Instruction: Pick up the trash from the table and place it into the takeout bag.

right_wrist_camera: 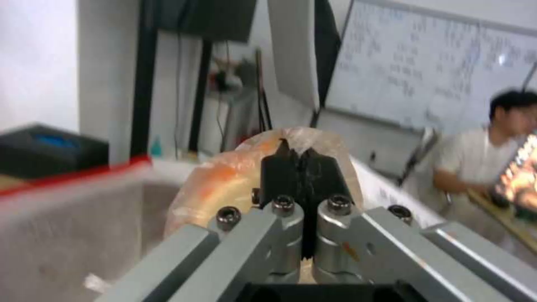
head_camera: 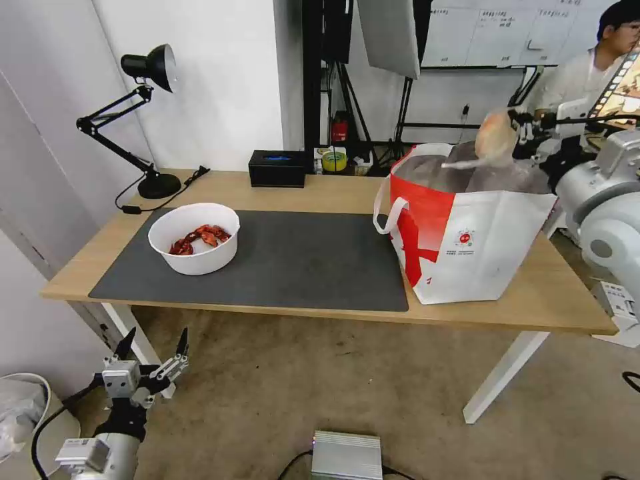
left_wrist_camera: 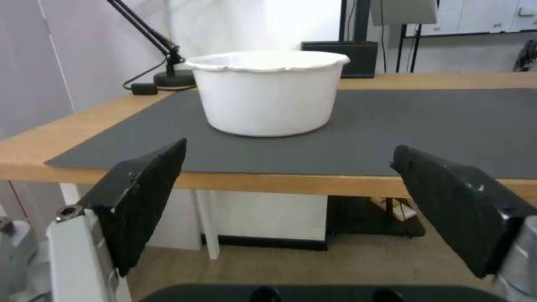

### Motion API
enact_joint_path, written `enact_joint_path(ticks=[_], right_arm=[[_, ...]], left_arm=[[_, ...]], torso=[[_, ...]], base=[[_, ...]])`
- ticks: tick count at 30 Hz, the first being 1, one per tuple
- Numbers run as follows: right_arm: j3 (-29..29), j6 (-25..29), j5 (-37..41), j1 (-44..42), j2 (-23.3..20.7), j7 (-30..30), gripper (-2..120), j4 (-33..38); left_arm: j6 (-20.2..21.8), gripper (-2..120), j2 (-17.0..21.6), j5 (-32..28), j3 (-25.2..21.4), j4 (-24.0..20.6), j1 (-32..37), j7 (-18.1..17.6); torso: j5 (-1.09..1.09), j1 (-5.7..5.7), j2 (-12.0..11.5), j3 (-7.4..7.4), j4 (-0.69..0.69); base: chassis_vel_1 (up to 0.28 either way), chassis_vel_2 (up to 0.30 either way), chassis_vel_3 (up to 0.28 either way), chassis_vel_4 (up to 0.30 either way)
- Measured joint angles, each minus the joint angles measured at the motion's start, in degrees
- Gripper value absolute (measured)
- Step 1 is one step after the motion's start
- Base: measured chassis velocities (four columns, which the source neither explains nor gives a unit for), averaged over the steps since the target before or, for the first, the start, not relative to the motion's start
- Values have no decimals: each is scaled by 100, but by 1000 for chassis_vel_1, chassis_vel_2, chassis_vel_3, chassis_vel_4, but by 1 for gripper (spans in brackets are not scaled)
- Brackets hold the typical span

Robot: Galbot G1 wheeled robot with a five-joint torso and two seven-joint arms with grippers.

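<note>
Head view: on the wooden table (head_camera: pixel 320 193) we see the takeout bag (head_camera: pixel 467 233) upright, mouth up; our right gripper (head_camera: pixel 517 133) pinches the plastic-wrapped lump (head_camera: pixel 497 139) above it.

Left wrist view: our left gripper (left_wrist_camera: pixel 288 197), fingers wide apart, faces the white bowl (left_wrist_camera: pixel 268 94).

Right wrist view: fingers (right_wrist_camera: pixel 302 170) clamp the lump's wrap.

Take the black box (head_camera: pixel 277 168) at the back edge of the desk as your landmark. To its left you see a black desk lamp (head_camera: pixel 137 113) with its round base and a cable. Just to its right, behind it, you see a roll of yellow tape (head_camera: pixel 334 161). Far in front of it, on the floor, lies a small silver metal box (head_camera: pixel 346 455).
</note>
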Motion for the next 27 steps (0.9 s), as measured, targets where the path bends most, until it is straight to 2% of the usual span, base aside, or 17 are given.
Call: enact_joint_path(ticks=[10, 16, 17, 24, 25, 27], right_arm=[[112, -683, 732, -68, 74, 563, 0, -42], [118, -809, 1043, 18, 77, 782, 22, -56], [118, -809, 1043, 18, 77, 782, 22, -56], [139, -817, 1107, 29, 144, 945, 52, -64], [139, -817, 1107, 29, 144, 945, 52, -64], [136, -613, 1033, 30, 179, 881, 61, -83]], left_arm=[[-35, 100, -43, 15, 8, -30, 2, 6], [-100, 100, -85, 26, 6, -32, 17, 10], [-100, 100, -85, 26, 6, -32, 17, 10], [-101, 100, -123, 65, 8, -68, 33, 12], [-101, 100, -123, 65, 8, -68, 33, 12], [-102, 100, -127, 73, 7, -77, 38, 13]], torso=[[0, 0, -1, 0, -1], [-1, 0, -1, 1, 0], [-1, 0, -1, 1, 0], [0, 0, -1, 0, 0], [0, 0, -1, 0, 0], [-1, 1, -1, 0, -1]], base=[[0, 0, 0, 0], [0, 0, 0, 0], [0, 0, 0, 0], [0, 0, 0, 0], [0, 0, 0, 0], [0, 0, 0, 0]])
